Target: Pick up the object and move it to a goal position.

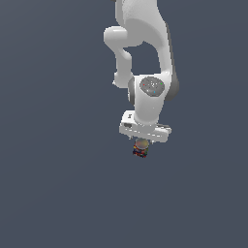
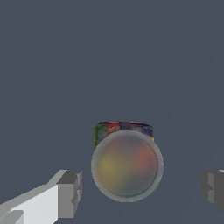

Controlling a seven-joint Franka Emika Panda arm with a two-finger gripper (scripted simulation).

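Observation:
The object (image 2: pixel 127 164) is a small short can with a greyish-tan round top and a dark side with red, blue and yellow patches. In the exterior view it (image 1: pixel 141 149) stands upright on the grey floor right under the white arm's hand. My gripper (image 2: pixel 142 190) is open, with one finger (image 2: pixel 70 192) on each side of the can and a clear gap to both. The fingers touch nothing. In the exterior view the gripper (image 1: pixel 141 143) is mostly hidden under the hand.
The white arm (image 1: pixel 145 63) reaches down from the top of the exterior view. The plain grey floor (image 1: pixel 58 184) surrounds the can on all sides.

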